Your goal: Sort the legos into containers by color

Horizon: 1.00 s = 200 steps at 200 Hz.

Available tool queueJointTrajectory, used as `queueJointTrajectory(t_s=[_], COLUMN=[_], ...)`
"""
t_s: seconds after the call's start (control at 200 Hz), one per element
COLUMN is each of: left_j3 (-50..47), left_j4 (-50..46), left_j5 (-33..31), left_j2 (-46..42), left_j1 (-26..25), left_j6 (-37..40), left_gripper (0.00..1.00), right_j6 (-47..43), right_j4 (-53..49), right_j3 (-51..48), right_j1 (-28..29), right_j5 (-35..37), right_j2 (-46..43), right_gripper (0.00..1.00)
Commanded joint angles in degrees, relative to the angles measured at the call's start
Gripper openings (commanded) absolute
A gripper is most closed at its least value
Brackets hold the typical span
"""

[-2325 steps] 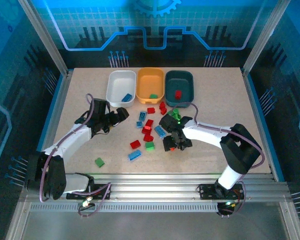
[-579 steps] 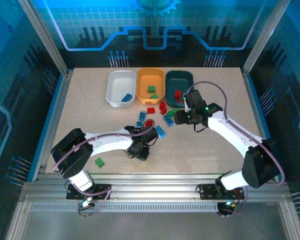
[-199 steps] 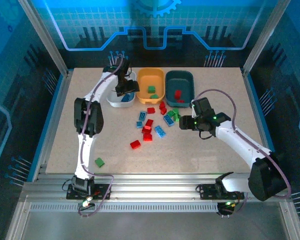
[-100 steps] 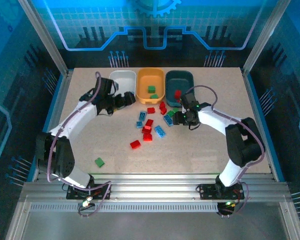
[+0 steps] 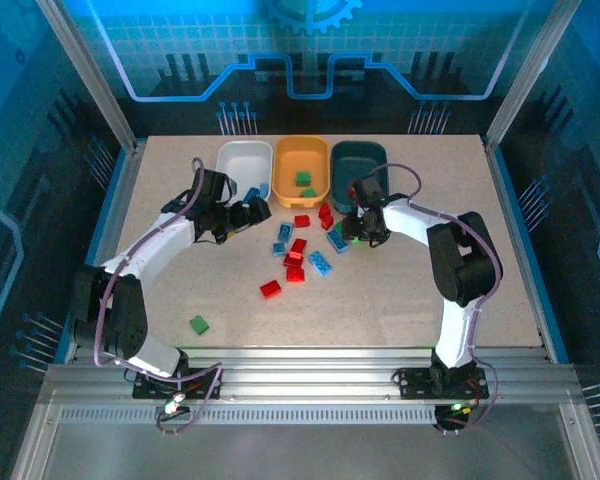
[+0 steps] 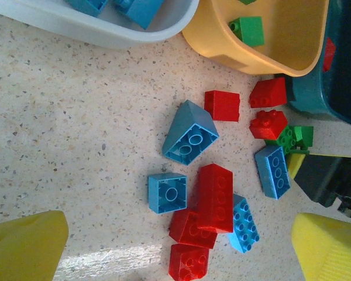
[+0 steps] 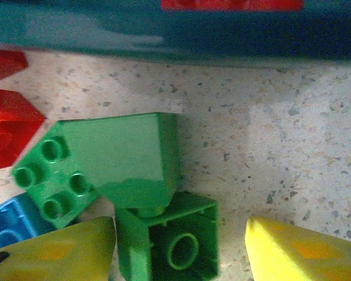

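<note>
My right gripper [image 7: 178, 249] [image 5: 351, 234] stands open astride an upside-down green lego [image 7: 181, 249]. Its left finger [image 7: 64, 249] is against the brick and the right finger [image 7: 298, 249] is apart from it. A second green lego [image 7: 105, 161] leans on that one, just below the teal tray [image 7: 164, 29] [image 5: 360, 168]. My left gripper [image 6: 175, 240] [image 5: 254, 212] hangs open and empty in front of the white tray [image 5: 235, 172], above a pile of red legos [image 6: 215, 198] and blue legos [image 6: 168, 193]. Blue legos [image 6: 140, 9] lie in the white tray and a green lego [image 6: 248, 29] in the orange tray [image 5: 301, 160].
A lone green lego [image 5: 199, 324] lies near the front left and a red one [image 5: 271, 288] sits just below the pile. A red lego [image 5: 356, 188] lies in the teal tray. The two grippers are close to each other across the pile.
My left gripper came back from over the white tray toward the pile and opened fully. My right gripper moved left to the green legos by the teal tray, its jaws narrowing.
</note>
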Motion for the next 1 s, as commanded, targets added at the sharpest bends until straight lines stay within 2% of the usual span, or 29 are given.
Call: queueJointTrajectory(t_s=[0.0, 0.305, 0.755, 0.996], left_j3=[-1.2, -1.9, -3.5, -8.0], left_j4=[0.3, -0.1, 0.9, 1.8], left_j5=[0.9, 1.0, 1.9, -0.5], left_j2=[-2.0, -2.8, -3.3, -6.8], left_j1=[0.6, 0.6, -0.3, -0.3], left_j6=[-0.4, -0.4, -0.9, -1.9], left_gripper=[0.99, 0.99, 0.99, 0.99], right_j6=[0.3, 0.7, 1.7, 0.9], right_j4=[-0.6, 1.5, 2.1, -0.7], right_j3=[1.7, -0.9, -8.2, -7.1], right_j1=[-1.0, -1.3, -0.9, 1.2], right_j5=[1.4, 1.8, 2.3, 3.2], right_j2=[1.9, -1.0, -11.5, -16.8], right_gripper=[0.57, 0.36, 0.35, 0.35])
